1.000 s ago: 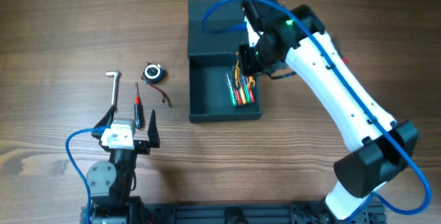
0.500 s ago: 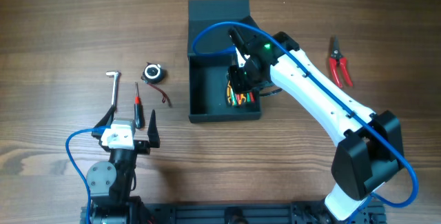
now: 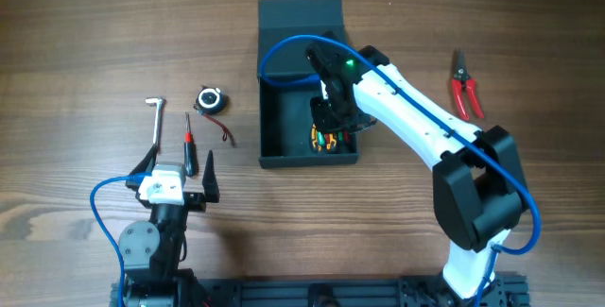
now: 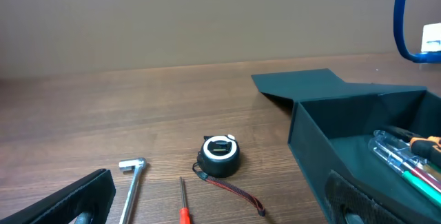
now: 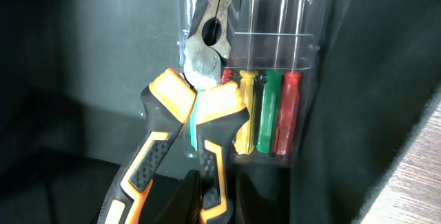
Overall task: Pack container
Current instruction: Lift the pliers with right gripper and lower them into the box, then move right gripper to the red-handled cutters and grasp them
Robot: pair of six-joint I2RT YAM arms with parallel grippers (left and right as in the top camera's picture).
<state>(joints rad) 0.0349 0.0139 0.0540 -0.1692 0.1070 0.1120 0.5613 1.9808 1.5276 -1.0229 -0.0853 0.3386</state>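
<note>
Wood-grain counter [image 3: 95, 42] carries dark teal container [image 3: 300, 14] centre-back; red-handled cutters [image 3: 465, 84] to its right; tape measure [image 3: 211, 99], L-shaped key [image 3: 155, 123] and red-handled screwdriver [image 3: 188, 146] to its left.

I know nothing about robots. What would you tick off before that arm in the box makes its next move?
1. Box open, lid folded back: ok.
2. Pliers inside the box, lying on the clear screwdriver case: ok.
3. Right end effector has let go of the pliers: not yet; its fingers are still closed on them.
4. Left end effector open and holding nothing: ok.
5. Everything packed: not ok. The red cutters, tape measure, bent metal key and red screwdriver lie outside on the table.
</note>
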